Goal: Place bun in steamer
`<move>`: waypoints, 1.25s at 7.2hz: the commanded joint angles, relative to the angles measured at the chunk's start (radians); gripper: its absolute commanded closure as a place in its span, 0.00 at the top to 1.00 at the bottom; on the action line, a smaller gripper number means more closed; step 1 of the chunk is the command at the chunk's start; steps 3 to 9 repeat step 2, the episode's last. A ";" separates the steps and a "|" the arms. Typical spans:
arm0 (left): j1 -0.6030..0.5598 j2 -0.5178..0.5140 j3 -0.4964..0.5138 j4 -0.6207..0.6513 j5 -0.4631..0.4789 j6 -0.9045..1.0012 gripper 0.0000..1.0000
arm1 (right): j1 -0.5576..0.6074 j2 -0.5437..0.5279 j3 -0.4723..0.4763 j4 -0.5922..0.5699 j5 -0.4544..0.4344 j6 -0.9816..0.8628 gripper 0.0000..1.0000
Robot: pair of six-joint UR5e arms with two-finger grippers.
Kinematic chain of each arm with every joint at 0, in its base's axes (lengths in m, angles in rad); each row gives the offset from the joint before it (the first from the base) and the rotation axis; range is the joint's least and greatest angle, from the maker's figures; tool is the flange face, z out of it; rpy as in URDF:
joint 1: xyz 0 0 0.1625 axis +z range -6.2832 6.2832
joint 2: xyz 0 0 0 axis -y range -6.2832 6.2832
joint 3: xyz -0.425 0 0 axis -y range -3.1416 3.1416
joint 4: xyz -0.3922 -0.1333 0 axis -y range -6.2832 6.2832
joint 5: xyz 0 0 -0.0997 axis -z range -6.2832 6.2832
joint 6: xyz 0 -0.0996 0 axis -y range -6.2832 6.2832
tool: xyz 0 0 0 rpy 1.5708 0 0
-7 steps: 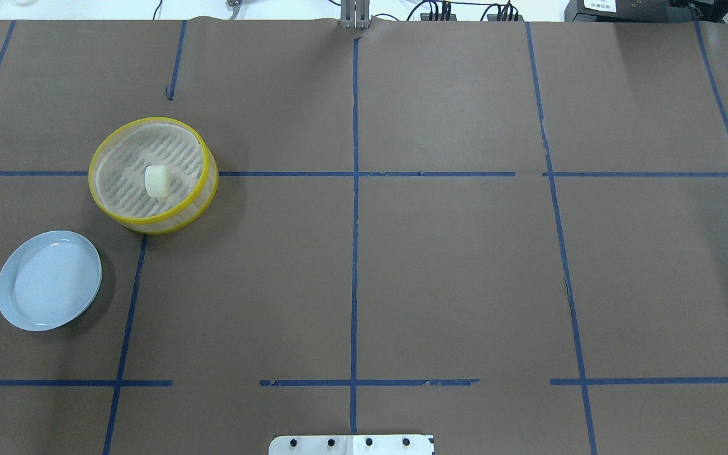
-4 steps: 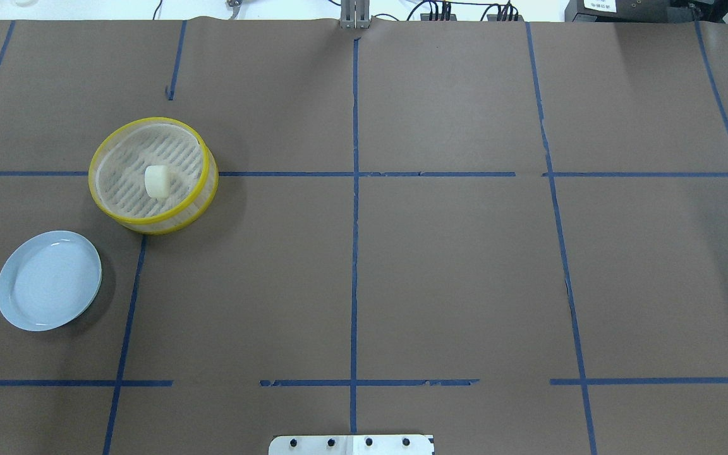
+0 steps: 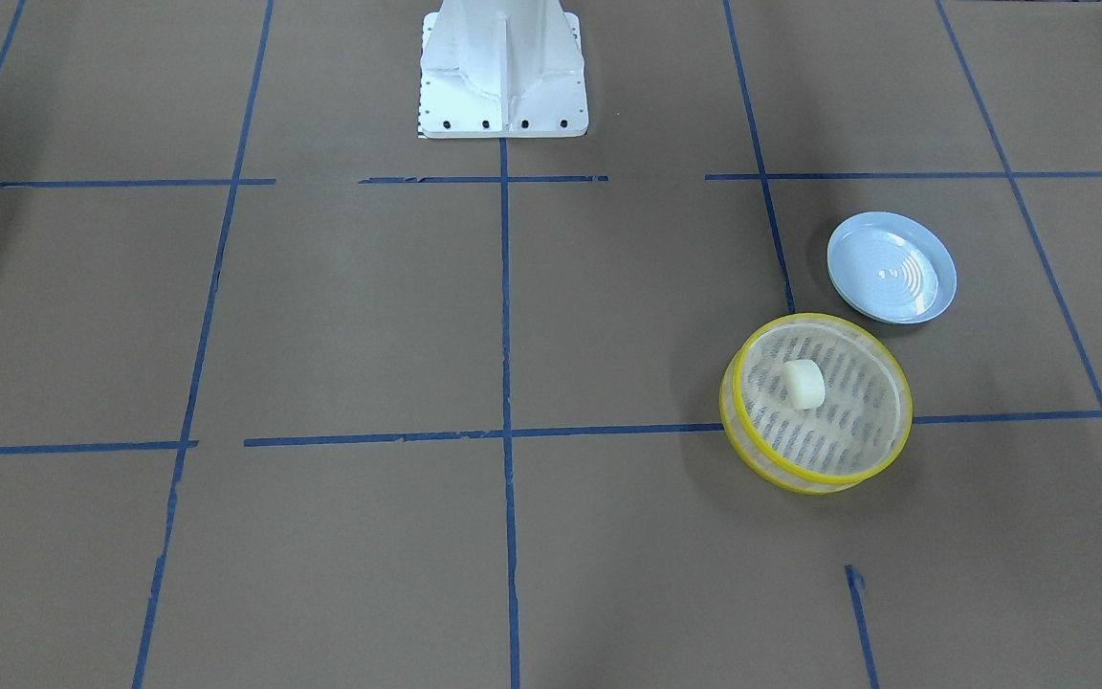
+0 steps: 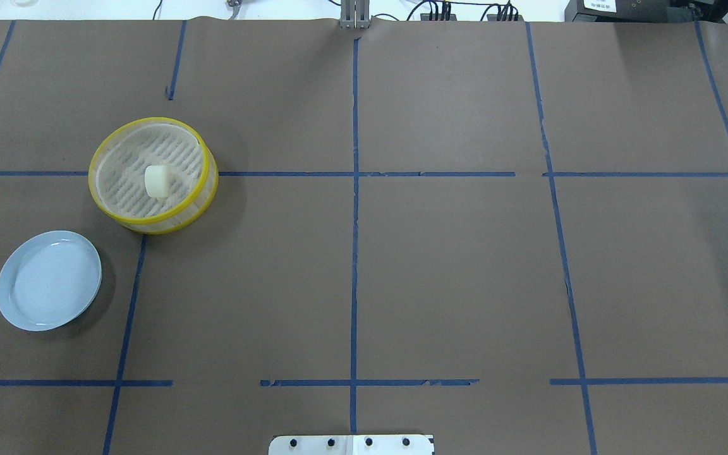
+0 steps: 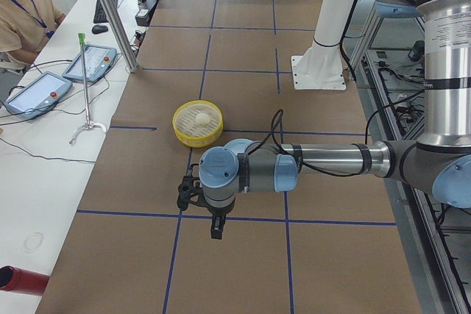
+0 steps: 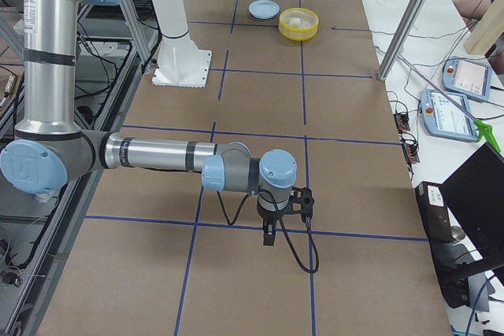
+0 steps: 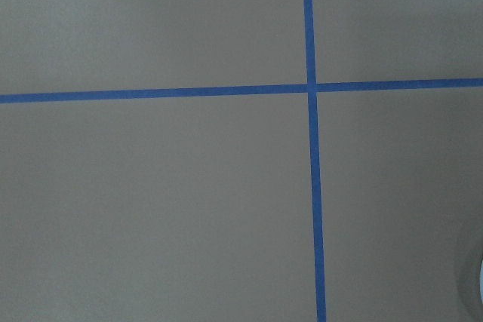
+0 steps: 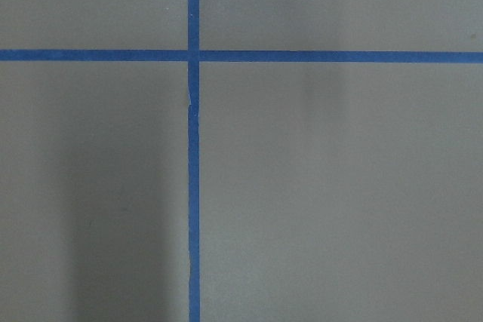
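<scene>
The cream-white bun [image 4: 157,181] lies on the slotted floor of the yellow-rimmed steamer [image 4: 171,217], at the table's left in the overhead view. In the front-facing view the bun [image 3: 804,384] sits inside the steamer [image 3: 800,477]. Neither gripper shows in the overhead, front-facing or wrist views. My left gripper [image 5: 215,230] shows only in the exterior left view, well clear of the steamer [image 5: 197,134]. My right gripper [image 6: 269,237] shows only in the exterior right view, far from the steamer [image 6: 298,33]. I cannot tell whether either is open or shut.
An empty pale blue plate [image 4: 48,280] lies beside the steamer, nearer the robot. The white robot base [image 3: 503,67] stands at the table's middle edge. An operator [image 5: 22,12], teach pendants [image 5: 90,62] and a metal post [image 5: 110,12] are along the far side.
</scene>
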 commanded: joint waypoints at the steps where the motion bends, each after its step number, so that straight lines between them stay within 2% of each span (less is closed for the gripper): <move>1: 0.000 -0.033 0.001 0.060 -0.031 0.031 1.00 | 0.000 0.000 0.000 0.000 0.000 0.000 1.00; 9: -0.002 -0.047 0.000 0.069 -0.028 0.031 1.00 | 0.000 0.000 0.000 0.000 0.000 0.000 1.00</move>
